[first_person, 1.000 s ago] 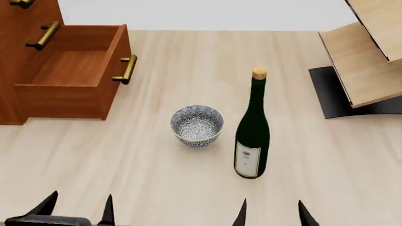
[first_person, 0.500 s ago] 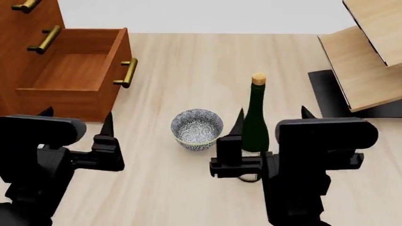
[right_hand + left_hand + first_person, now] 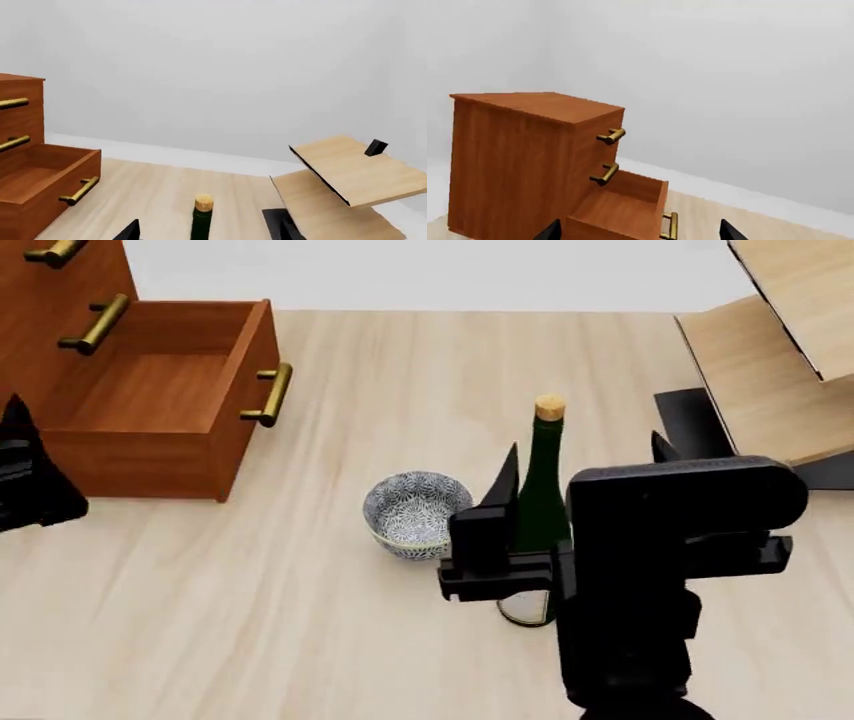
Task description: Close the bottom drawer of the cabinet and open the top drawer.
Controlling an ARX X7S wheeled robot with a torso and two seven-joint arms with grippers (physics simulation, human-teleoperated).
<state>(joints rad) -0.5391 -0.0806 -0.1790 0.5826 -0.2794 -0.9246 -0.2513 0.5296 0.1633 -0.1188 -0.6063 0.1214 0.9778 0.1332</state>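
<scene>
The reddish-brown cabinet (image 3: 514, 160) stands at the table's far left. Its bottom drawer (image 3: 154, 390) is pulled out and shows an empty inside and a brass handle (image 3: 271, 393). The top drawer (image 3: 594, 125) sits flush, with its handle (image 3: 612, 136) sticking out; in the head view only that handle (image 3: 54, 252) shows at the frame's corner. My left gripper (image 3: 640, 234) is open and hangs level with the open drawer, short of it. One left finger (image 3: 20, 440) shows at the left edge. My right gripper (image 3: 583, 455) is open and empty, over the table's near right part.
A green corked wine bottle (image 3: 545, 455) stands just beyond the right gripper, between its fingers in the right wrist view. A patterned bowl (image 3: 411, 508) sits left of the bottle. A pale plywood rack (image 3: 774, 360) on a black base (image 3: 687, 420) stands at the right.
Both arms have risen from the frame's bottom edge. The left gripper has swung left to the frame's edge, and the right one has edged up. The drawers have not moved.
</scene>
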